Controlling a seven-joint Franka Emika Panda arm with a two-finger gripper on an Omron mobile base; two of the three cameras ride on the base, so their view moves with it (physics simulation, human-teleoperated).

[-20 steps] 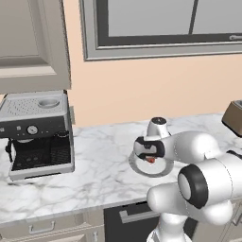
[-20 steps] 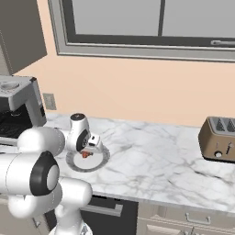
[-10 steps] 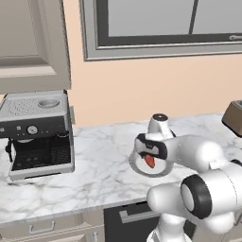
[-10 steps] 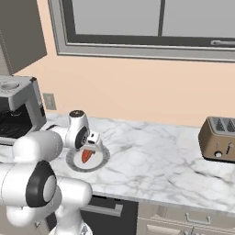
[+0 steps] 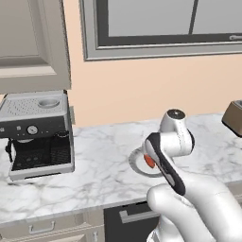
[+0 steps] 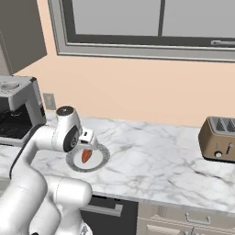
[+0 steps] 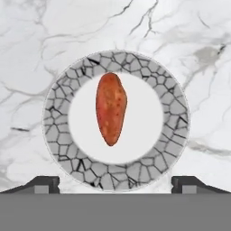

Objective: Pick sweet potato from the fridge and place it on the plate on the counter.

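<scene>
The orange-red sweet potato lies lengthwise on the white centre of the plate, free of any grip. The plate, with its speckled grey rim, rests on the white marble counter. My gripper hovers straight above it, open, its two dark fingertips spread apart. From the right base camera the gripper hangs just over the sweet potato and plate. From the left, my forearm covers part of the sweet potato and plate. The fridge is out of view.
An espresso machine stands on the counter to the left of the plate, under a wall cabinet. A toaster sits far to the right. Bare marble stretches between plate and toaster.
The sweet potato was let go onto the plate. The hand has lifted away from it with its fingers spread, and the elbow has swung forward.
</scene>
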